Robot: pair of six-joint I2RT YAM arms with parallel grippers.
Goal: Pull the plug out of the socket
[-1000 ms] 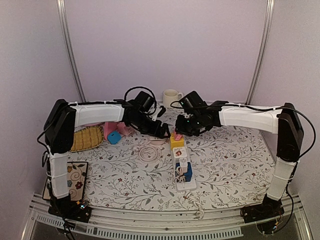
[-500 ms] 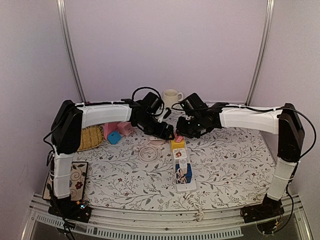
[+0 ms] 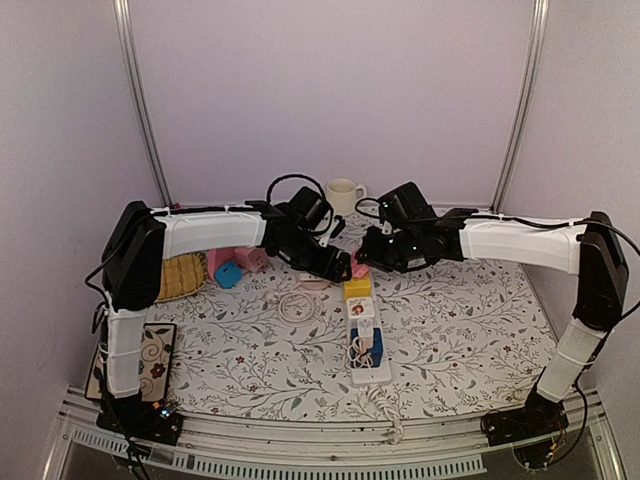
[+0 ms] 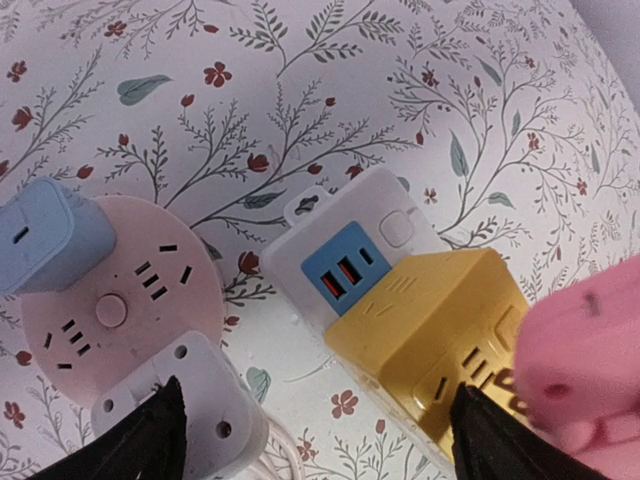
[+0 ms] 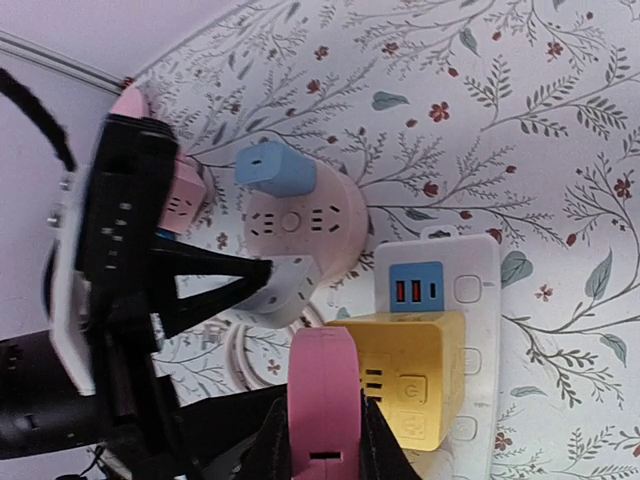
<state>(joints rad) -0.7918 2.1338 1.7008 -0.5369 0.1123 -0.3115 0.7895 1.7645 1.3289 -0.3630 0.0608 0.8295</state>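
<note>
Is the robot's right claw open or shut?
Shut. The right claw has its fingers squeezing both sides of the pink plug.

1 high rear camera overlooks the table [image 3: 470, 330]; 2 close wrist cameras share the yellow adapter [image 4: 430, 320].

Over the floral tablecloth [image 3: 470, 320] I can see a white mug [image 3: 343, 193] at the back, a woven mat [image 3: 178, 276] at the left with a pink cube [image 3: 250, 258] and a blue block [image 3: 229, 276] beside it, a coiled white cable [image 3: 297, 305] mid-table, and a light-blue plug [image 4: 45, 235] seated in a round pink socket hub [image 4: 110, 300].
</note>
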